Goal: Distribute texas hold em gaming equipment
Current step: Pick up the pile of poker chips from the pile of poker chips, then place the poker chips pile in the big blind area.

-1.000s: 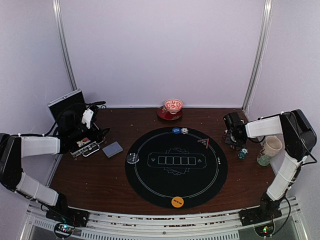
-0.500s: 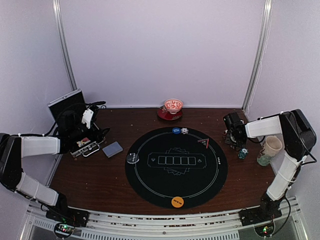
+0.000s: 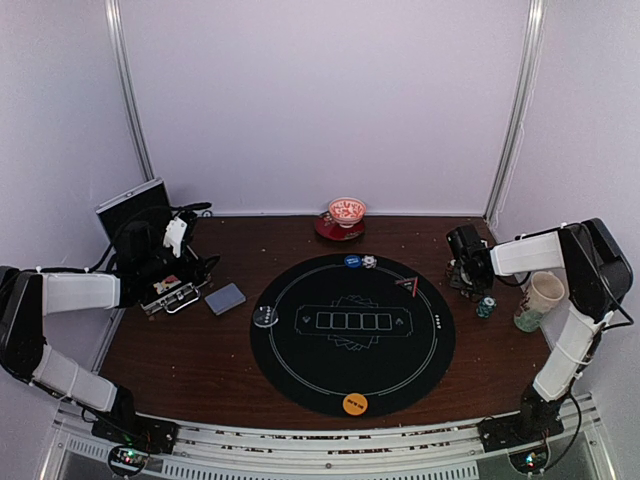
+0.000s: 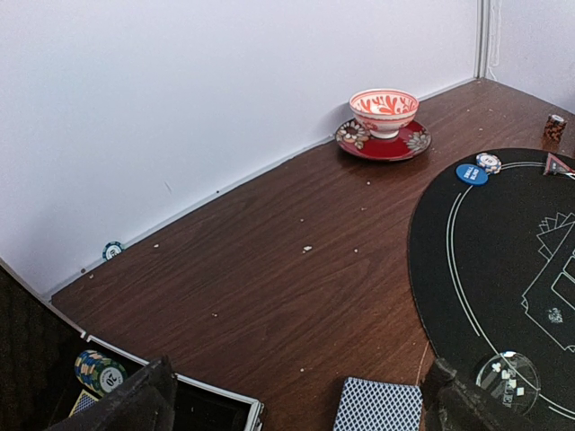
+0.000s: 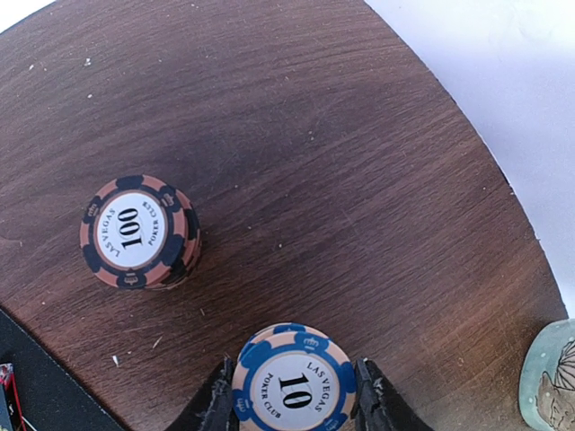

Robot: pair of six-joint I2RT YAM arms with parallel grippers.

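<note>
In the right wrist view my right gripper (image 5: 293, 388) is shut on a stack of blue-edged "10" poker chips (image 5: 294, 373), one finger (image 5: 216, 406) against each side. A black-and-orange "100" stack (image 5: 137, 232) stands apart to its upper left. From above, the right gripper (image 3: 470, 285) covers both stacks, and a teal stack (image 3: 486, 307) sits beside it. My left gripper (image 4: 301, 406) is open above the grey-blue card deck (image 4: 378, 407). The deck (image 3: 225, 298) lies left of the mat. A blue disc (image 3: 352, 261), an orange disc (image 3: 355, 404) and a whitish disc (image 3: 265, 316) lie on the mat.
The round black mat (image 3: 300, 360) fills the table's middle. An open case (image 3: 170, 292) holds more chips (image 4: 99, 373) at the left. The red-and-white bowl (image 3: 347, 212) stands at the back wall. A cup (image 3: 540, 298) is at the right, close to the right arm.
The right jaws have drawn in onto the "10" chip stack. Neither arm has shifted place in the top view.
</note>
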